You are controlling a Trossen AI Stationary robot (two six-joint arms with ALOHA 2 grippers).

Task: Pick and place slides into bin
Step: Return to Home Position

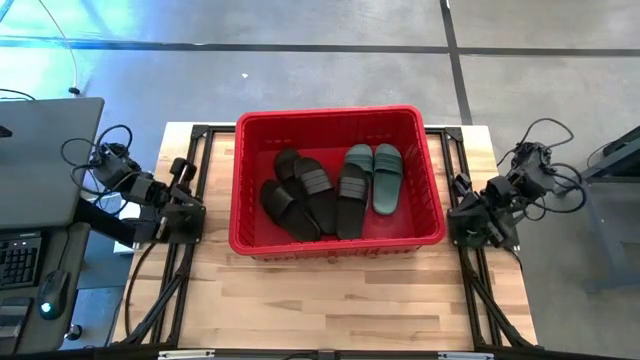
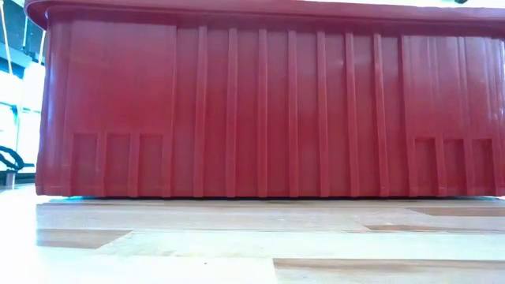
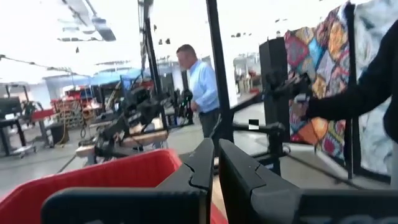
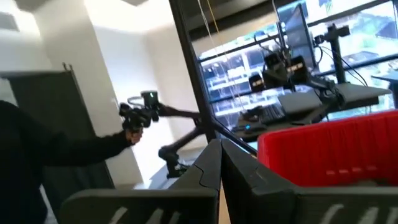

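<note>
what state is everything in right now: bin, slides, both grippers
large red plastic bin: upright, open-topped, on the wooden table
four black ribbed-strap slides: inside the bin, overlapping
two sage-green slides: inside the bin, side by side
left gripper: shut, empty, left of the bin
right gripper: shut, empty, right of the bin
</note>
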